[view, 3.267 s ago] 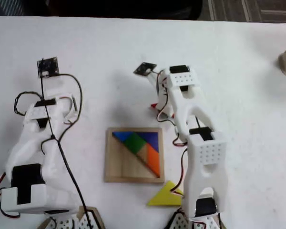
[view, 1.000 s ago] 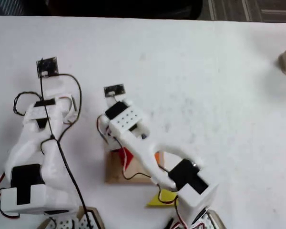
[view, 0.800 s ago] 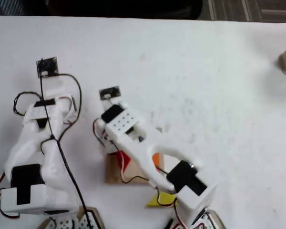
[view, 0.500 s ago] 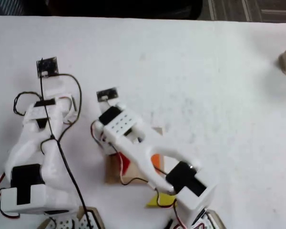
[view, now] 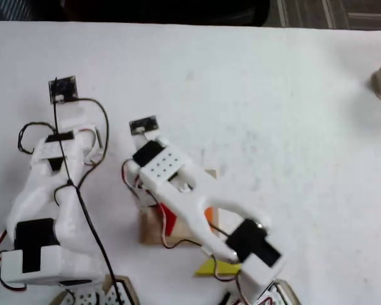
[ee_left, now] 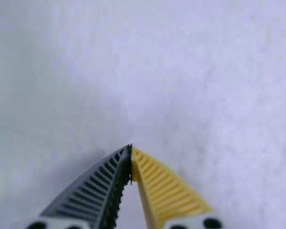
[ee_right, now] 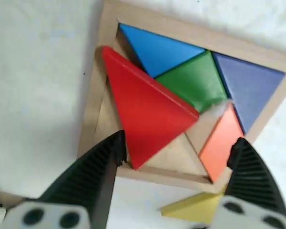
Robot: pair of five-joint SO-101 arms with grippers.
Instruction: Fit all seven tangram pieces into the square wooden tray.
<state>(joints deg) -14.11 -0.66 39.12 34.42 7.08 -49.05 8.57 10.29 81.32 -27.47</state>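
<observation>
- Right wrist view: the right gripper [ee_right: 177, 145] hangs over the wooden tray [ee_right: 93, 109] with its jaws wide apart, clamped on nothing; the red triangle [ee_right: 143, 112] lies below them, let go.
- That is the change — the red triangle is now in the tray, against the blue triangle [ee_right: 159, 47] and the green piece [ee_right: 193, 81]; the purple piece [ee_right: 250, 88] and the orange piece [ee_right: 221, 143] sit along the opposite edge.
- One red corner overlaps the tray's rim, so we judge the piece dropped but not seated; it likely needs a nudge or a turn before it lies flat.
- The yellow triangle [ee_right: 195, 210] lies on the table just outside the tray; we take it as a piece yet to be fetched.
- Against the earliest high view, the right arm [view: 190, 197] has swung from beyond the tray to across it; over the last half-second it barely shifts.
- The left gripper [ee_left: 130, 152] rests with its jaws together over bare table [ee_left: 181, 71] — its arm has not moved.
</observation>
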